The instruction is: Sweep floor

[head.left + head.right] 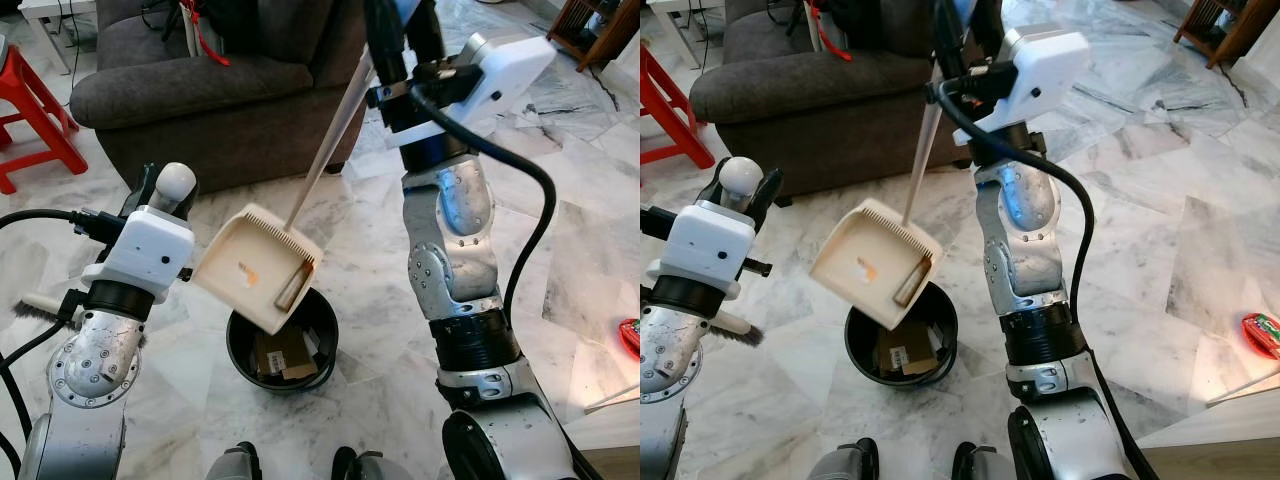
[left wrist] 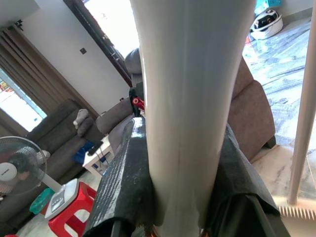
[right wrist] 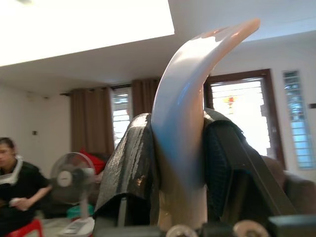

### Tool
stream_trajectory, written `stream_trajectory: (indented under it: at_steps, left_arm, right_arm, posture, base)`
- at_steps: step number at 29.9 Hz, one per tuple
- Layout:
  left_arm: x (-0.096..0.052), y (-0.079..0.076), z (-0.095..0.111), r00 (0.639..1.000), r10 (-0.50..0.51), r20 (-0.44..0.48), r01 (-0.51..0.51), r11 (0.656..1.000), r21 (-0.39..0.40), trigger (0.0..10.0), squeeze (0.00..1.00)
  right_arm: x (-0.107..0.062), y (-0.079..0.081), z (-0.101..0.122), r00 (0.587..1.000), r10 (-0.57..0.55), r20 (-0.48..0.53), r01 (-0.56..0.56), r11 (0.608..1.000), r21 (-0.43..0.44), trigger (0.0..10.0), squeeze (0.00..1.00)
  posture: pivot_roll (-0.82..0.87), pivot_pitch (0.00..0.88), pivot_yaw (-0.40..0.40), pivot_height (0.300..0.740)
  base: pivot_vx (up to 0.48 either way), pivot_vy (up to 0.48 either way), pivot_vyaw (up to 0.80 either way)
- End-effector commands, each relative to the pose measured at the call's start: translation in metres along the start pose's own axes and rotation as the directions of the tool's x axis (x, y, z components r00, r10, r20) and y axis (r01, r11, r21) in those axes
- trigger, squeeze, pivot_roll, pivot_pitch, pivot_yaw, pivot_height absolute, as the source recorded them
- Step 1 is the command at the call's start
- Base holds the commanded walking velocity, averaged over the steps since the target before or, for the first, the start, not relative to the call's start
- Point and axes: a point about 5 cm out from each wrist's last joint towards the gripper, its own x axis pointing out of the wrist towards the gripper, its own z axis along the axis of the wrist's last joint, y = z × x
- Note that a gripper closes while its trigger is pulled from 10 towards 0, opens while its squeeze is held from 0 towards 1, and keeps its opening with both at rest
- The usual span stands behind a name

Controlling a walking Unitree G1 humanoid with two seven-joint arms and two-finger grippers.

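A cream dustpan (image 1: pixel 258 265) hangs tilted over a black bin (image 1: pixel 283 345), its mouth low towards the bin. A brownish scrap (image 1: pixel 290 288) and an orange bit lie inside the pan. Its long cream handle (image 1: pixel 330 140) runs up to my right gripper (image 3: pixel 180 163), which is shut on it near the top, raised before the sofa. My left gripper (image 2: pixel 185 163) is shut on the white broom handle (image 1: pixel 177 183), just left of the pan. The broom's bristles (image 1: pixel 735 325) show low at the left. Cardboard scraps lie in the bin.
A grey sofa (image 1: pixel 200 90) stands behind the bin, with a red stool (image 1: pixel 30 110) to its left. Wooden furniture (image 1: pixel 600 25) is at the far right, and a red packet (image 1: pixel 1262 333) lies on the marble floor. A person (image 3: pixel 15 187) sits beside a fan (image 3: pixel 71 180).
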Motion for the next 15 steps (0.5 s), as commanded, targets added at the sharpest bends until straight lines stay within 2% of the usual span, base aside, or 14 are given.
stream_trajectory:
  at_steps: [1,6,8,12,15]
  left_arm:
    - [0.0,0.004,0.008,0.999,0.02,0.041,-0.021,0.999,0.035,10.0,0.0]
    - [0.0,0.004,0.008,0.999,0.017,0.042,-0.019,0.999,0.035,10.0,0.0]
    - [0.0,0.004,0.008,0.999,0.015,0.043,-0.016,0.999,0.034,10.0,0.0]
    - [0.0,0.003,0.008,0.999,0.014,0.044,-0.015,0.999,0.033,10.0,0.0]
    - [0.0,0.003,0.008,0.999,0.012,0.043,-0.014,0.999,0.033,10.0,0.0]
  right_arm:
    - [0.007,0.009,0.022,0.992,0.052,0.116,-0.052,0.999,-0.001,10.0,0.0]
    - [0.006,0.018,0.027,0.981,0.117,0.152,-0.119,0.993,0.001,10.0,0.0]
    - [0.005,0.028,0.029,0.968,0.186,0.168,-0.182,0.982,-0.038,10.0,0.0]
    - [0.004,0.034,0.03,0.96,0.217,0.177,-0.214,0.976,-0.037,10.0,0.0]
    - [0.003,0.042,0.031,0.947,0.267,0.182,-0.255,0.963,-0.086,10.0,0.0]
  posture:
    - [0.15,0.22,-0.021,0.74]
    - [0.15,0.221,-0.02,0.74]
    - [0.15,0.22,-0.019,0.74]
    - [0.15,0.219,-0.018,0.74]
    - [0.15,0.219,-0.017,0.74]
  base:
    - [0.0,0.0,0.0]
    - [0.0,0.0,0.0]
    - [0.0,0.0,0.0]
    - [0.0,0.0,0.0]
    - [0.0,0.0,0.0]
